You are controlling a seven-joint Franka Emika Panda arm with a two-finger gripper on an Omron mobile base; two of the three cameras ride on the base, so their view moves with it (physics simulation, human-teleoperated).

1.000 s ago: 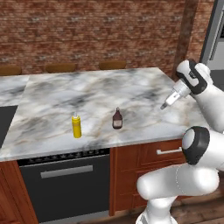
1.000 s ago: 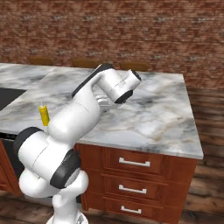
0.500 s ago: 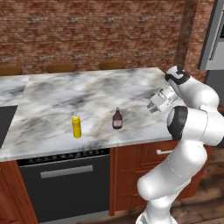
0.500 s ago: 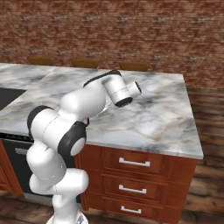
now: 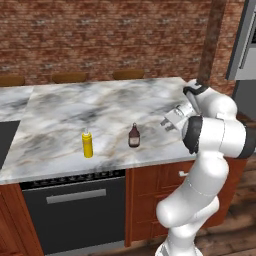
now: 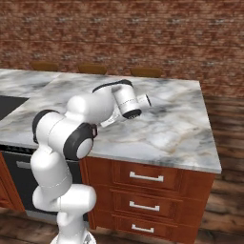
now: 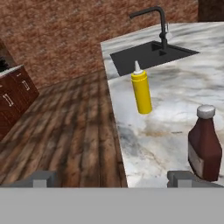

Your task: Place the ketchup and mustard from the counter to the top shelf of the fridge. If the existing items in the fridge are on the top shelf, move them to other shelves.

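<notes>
We are swinging our gripper [image 5: 165, 121] round from the counter's [image 5: 75, 112] right end toward the bottles — fingers spread wide, holding nothing. The ketchup [image 7: 205, 143] and mustard [image 7: 141, 89] are standing on the marble, untouched, ketchup nearer.

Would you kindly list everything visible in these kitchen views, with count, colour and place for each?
mustard bottle: one, yellow, upright on the counter near its front edge.
ketchup bottle: one, dark red-brown with a pale cap, upright on the counter, apart from the mustard bottle.
counter: one, grey-white marble, over red-brown cabinets.
sink: one, black, set into the counter beyond the mustard bottle in the hand view.
tap: one, black, behind the sink.
oven: one, dark, under the counter.
drawers: three, red-brown with pale handles, under the counter.
brick wall: red-brown, behind the counter.
gripper: one, open, empty, above the counter beside the ketchup bottle.
</notes>
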